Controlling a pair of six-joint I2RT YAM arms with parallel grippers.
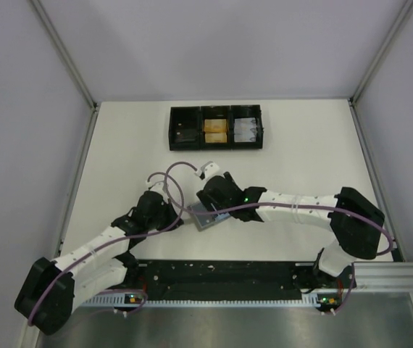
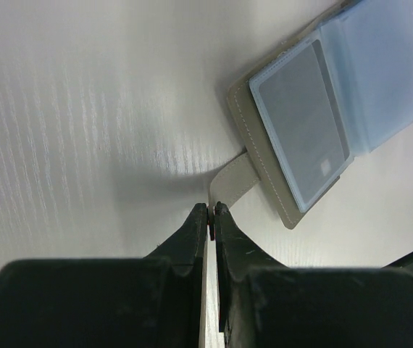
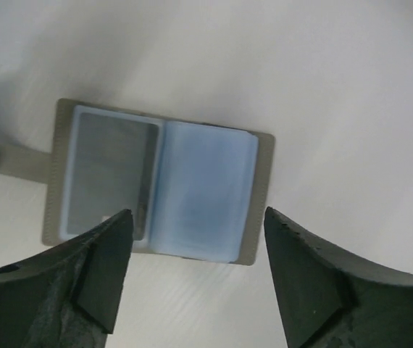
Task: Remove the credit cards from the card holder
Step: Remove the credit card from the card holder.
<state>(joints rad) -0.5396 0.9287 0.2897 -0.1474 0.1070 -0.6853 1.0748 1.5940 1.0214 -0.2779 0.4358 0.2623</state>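
Observation:
The card holder [image 1: 205,216] lies open on the table, grey outside, light blue sleeves inside. In the left wrist view the card holder [image 2: 337,94] shows a silvery-grey credit card [image 2: 301,123] in one sleeve, and my left gripper [image 2: 211,211] is shut on the holder's grey tab [image 2: 232,180]. In the right wrist view the holder [image 3: 206,188] lies flat with the card [image 3: 109,170] on its left page. My right gripper [image 3: 195,225] hovers open just above its near edge, empty. In the top view the left gripper [image 1: 177,219] and right gripper [image 1: 217,206] flank the holder.
A black three-compartment tray [image 1: 216,128] stands at the back of the table, with yellowish items in its middle compartment and clear ones on the right. White walls enclose the table on three sides. A black rail [image 1: 221,279] runs along the near edge.

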